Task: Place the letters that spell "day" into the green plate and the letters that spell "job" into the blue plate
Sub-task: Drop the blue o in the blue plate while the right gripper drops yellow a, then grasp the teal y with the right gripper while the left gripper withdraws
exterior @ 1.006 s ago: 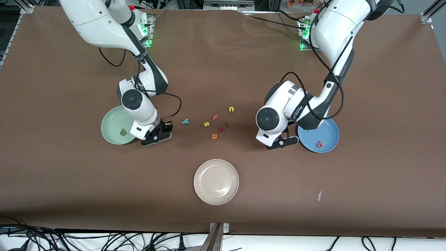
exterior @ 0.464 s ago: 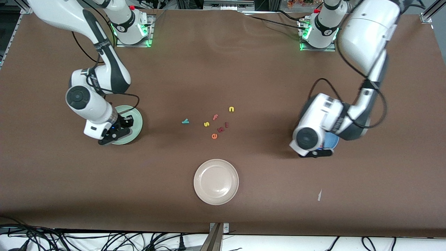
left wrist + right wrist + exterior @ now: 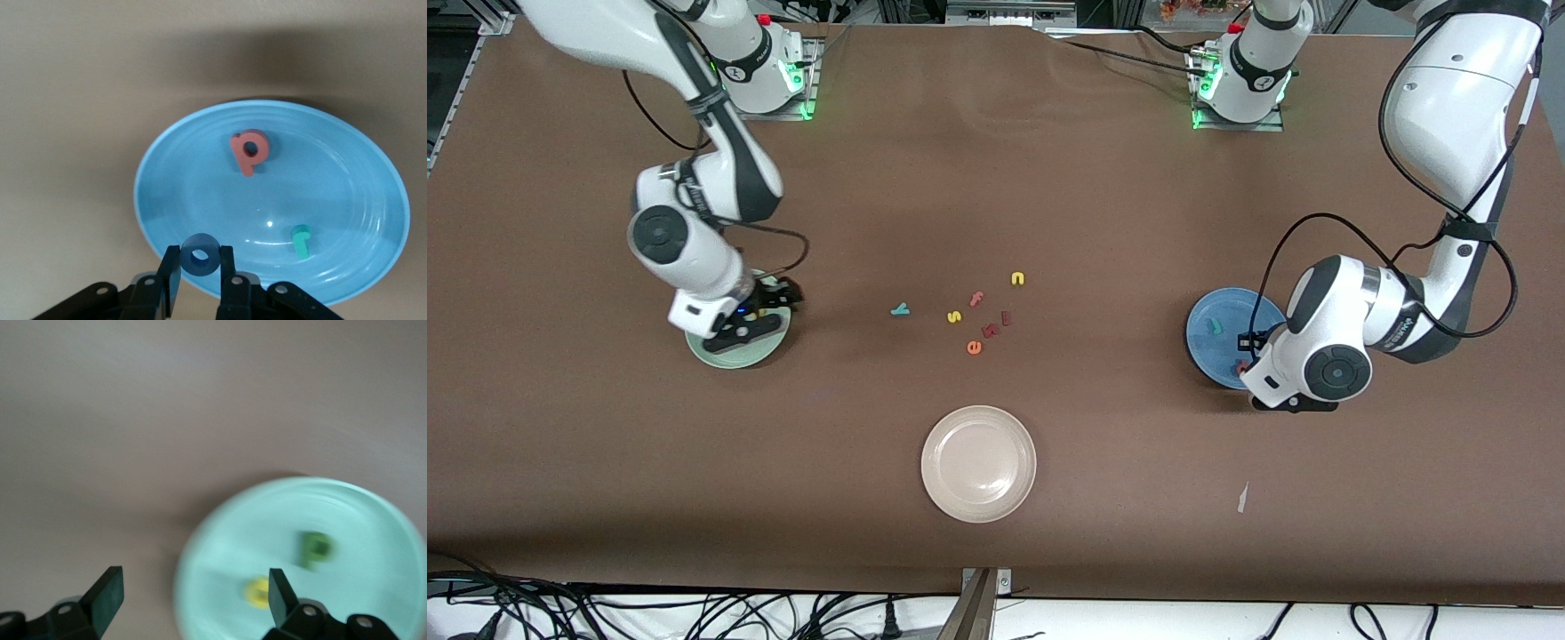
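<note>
My left gripper (image 3: 200, 267) is shut on the blue ring o (image 3: 200, 255), just above the rim of the blue plate (image 3: 347, 173). In that plate lie the red-orange b (image 3: 248, 152) and the teal j (image 3: 301, 241). My right gripper (image 3: 193, 593) hangs open and holds nothing, over the edge of the green plate (image 3: 373, 520). The dark green d (image 3: 315, 549) and the yellow a (image 3: 257, 592) lie in this plate. The teal y (image 3: 900, 309) rests on the table between the two plates, nearer the green one. In the front view the left gripper (image 3: 1263, 378) is at the blue plate (image 3: 1214, 307) and the right gripper (image 3: 754, 316) over the green plate (image 3: 734, 357).
Loose letters lie in a cluster at the table's middle: yellow s (image 3: 954, 316), pink f (image 3: 976, 299), yellow n (image 3: 1017, 279), orange e (image 3: 974, 348) and two dark red ones (image 3: 996, 324). A cream plate (image 3: 978, 462) stands nearer the front camera.
The right gripper swung from beside the green plate to over it and opened; the yellow a now lies in the plate. The left arm carried the o toward its own end, to the blue plate's rim.
</note>
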